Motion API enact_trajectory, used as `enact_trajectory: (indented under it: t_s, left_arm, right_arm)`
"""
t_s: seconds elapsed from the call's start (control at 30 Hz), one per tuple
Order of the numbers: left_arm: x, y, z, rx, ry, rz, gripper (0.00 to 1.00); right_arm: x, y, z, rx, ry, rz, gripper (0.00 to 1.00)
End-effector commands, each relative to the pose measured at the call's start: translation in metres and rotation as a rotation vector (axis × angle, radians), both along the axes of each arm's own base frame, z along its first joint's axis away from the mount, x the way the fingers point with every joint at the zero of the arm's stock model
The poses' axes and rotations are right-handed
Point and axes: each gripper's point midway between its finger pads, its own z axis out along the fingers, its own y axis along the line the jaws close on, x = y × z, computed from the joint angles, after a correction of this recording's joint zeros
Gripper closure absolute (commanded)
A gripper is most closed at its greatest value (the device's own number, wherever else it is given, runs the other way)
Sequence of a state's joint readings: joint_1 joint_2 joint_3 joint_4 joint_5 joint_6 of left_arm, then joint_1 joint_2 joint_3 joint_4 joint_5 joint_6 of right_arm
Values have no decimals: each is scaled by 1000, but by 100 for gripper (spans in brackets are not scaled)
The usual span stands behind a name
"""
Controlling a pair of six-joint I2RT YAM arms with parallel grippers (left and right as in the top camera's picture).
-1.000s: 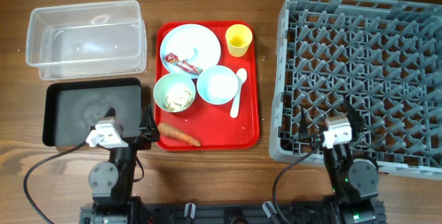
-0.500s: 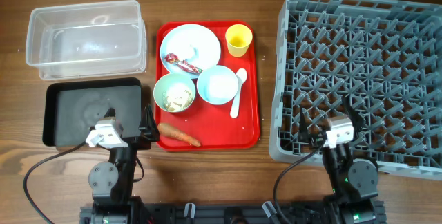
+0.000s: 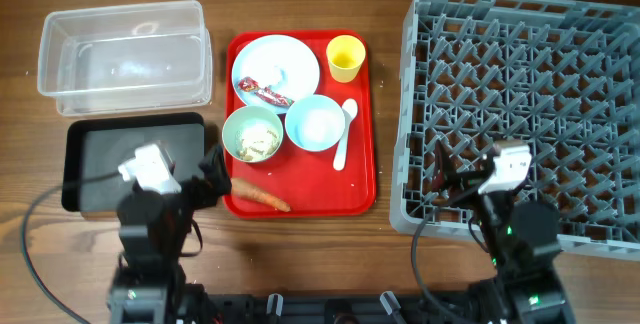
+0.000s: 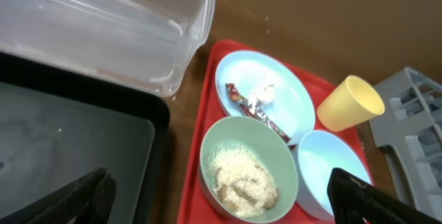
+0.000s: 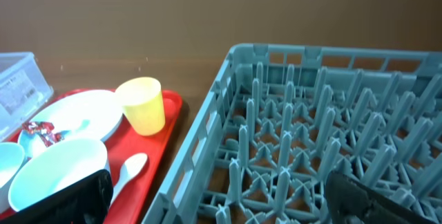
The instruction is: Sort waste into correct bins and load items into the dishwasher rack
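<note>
The left arm [image 3: 150,239] stands at the near edge of the desk [image 3: 330,249], its wrist leaning forward over the near right corner of the black tray [image 3: 95,144]. The left fingers [image 4: 76,200] are spread wide and grip nothing. In the overhead view their tips sit just beside the carrot [image 3: 258,195], which lies along the near edge of the red tray [image 3: 362,154]; they are held well above it and do not touch it. In the wrist view the green bowl [image 4: 228,131] with the rice scraps [image 4: 238,175] lies between the two fingers and just ahead of them. The blue bowl [image 4: 331,162] sits to its right. Beyond them is the plate [image 4: 293,92] carrying the wrapper [image 4: 252,103], then the yellow cup [image 4: 349,104]. The clear tub [image 4: 103,16] stands behind the black tray.

The right arm [image 3: 522,239] is raised at the near left corner of the rack [image 3: 540,84]. The right fingers [image 5: 69,196] are also wide apart and empty, held above the rack's grid, just inside the left wall. The spoon [image 5: 128,169] lies on the red tray to their left.
</note>
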State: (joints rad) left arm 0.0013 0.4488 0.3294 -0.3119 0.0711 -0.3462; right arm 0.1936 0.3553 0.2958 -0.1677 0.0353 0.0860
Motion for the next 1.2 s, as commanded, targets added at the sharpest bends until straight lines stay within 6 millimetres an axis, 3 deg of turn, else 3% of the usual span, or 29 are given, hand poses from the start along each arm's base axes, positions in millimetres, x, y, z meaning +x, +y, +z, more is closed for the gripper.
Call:
enact_trajectory:
  t_s: [0.0,0.13,0.27,0.43,0.6,0.67,0.77,0.93,1.07,1.17]
  left_arm:
    - [19,-7,36,-30,77,-35,0]
    - [30,-19,55,-65,323,-94,0]
    - [16,-18,52,-74,604,-79,0]
    - [23,-15,46,-67,623,-64,0]
    - [80,-39,86,-90,345,-170,1]
    - [117,-59,90,-75,249,-224,2]
    - [154,-80,75,-54,206,-279,1]
    - [202,-110,21,121,182,-326,0]
    - [211,-129,-25,187,236,-365,1]
    - [217,-129,-62,194,294,-366,8]
  right_arm:
    - [12,5,21,4,91,4,0]
    - [21,19,20,-19,340,66,0]
    - [27,19,17,-108,547,82,0]
    - [28,29,6,-85,636,131,0]
    - [30,29,7,-86,624,132,0]
    - [30,30,7,-86,623,132,0]
    - [30,29,7,-86,627,132,0]
    - [30,29,7,-86,627,132,0]
    - [29,29,6,-86,631,132,0]
    - [29,29,6,-86,631,132,0]
